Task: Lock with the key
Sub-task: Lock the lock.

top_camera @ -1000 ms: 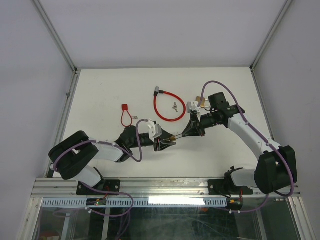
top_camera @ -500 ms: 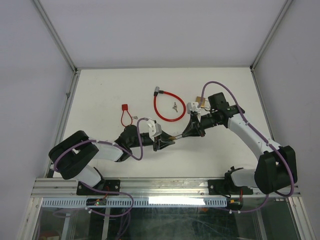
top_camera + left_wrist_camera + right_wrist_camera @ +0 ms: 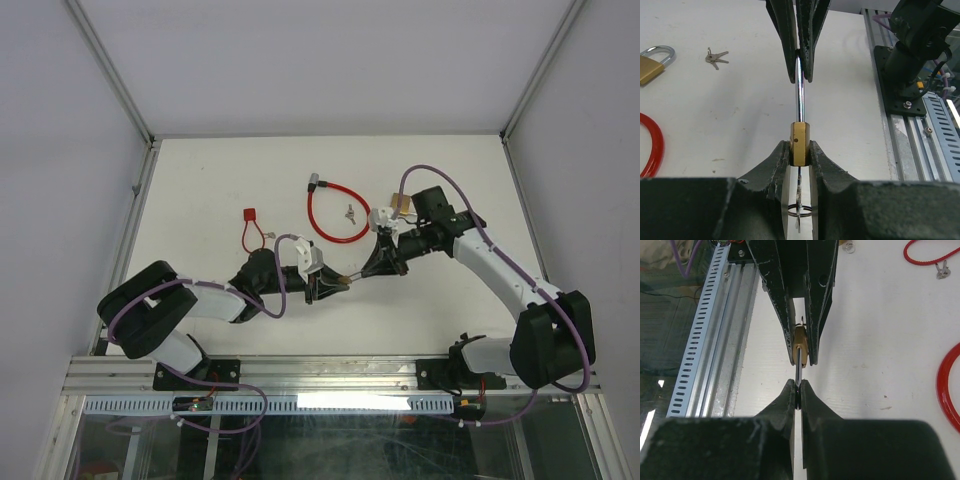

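A small brass padlock (image 3: 799,136) hangs in the air between my two grippers. My left gripper (image 3: 800,151) is shut on its brass body, both pads touching its sides. The key (image 3: 799,192) sticks out of the body's underside between the left fingers, with a wire ring on it. My right gripper (image 3: 797,390) is shut on the steel shackle (image 3: 798,369); the brass body (image 3: 800,337) shows just beyond it. From above, the padlock (image 3: 345,278) sits between the left gripper (image 3: 328,288) and the right gripper (image 3: 364,271), above the table's middle.
A red cable lock (image 3: 335,213) lies behind the grippers with a small bunch of keys (image 3: 349,211) inside its loop. A second brass padlock (image 3: 402,203) lies by the right arm. A red-tagged key (image 3: 250,228) lies to the left. The metal rail (image 3: 330,372) runs along the near edge.
My left gripper's jaws have come together onto the padlock's brass body. Both grippers and the padlock have drifted slightly left.
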You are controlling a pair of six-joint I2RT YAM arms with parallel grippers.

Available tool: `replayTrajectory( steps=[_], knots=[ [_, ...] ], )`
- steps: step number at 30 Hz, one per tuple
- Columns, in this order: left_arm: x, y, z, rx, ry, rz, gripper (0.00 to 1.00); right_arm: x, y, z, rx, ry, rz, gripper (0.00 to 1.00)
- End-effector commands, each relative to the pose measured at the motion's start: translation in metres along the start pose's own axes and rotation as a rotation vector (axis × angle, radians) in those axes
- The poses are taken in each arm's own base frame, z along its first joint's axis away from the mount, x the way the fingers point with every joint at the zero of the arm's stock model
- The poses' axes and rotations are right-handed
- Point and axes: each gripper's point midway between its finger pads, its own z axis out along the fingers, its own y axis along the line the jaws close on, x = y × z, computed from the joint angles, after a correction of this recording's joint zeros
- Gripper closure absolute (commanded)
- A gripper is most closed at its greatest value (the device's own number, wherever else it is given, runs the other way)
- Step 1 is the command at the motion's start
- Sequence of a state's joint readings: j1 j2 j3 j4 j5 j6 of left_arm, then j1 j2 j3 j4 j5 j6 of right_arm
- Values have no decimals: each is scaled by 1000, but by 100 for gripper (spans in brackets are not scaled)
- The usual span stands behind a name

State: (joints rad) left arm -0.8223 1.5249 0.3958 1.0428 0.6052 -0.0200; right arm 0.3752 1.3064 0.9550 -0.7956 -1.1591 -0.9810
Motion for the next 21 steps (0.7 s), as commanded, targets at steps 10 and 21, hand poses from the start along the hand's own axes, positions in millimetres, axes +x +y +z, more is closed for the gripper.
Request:
replayTrajectory(
  steps=[10, 21],
  knots=[
    [-59, -10, -6, 41, -197, 119, 100, 7, 6, 32, -78, -4, -65, 100],
    [-65, 7, -6, -21, -239, 165, 100, 33, 6, 76, -99, 103, 38, 100]
  ],
)
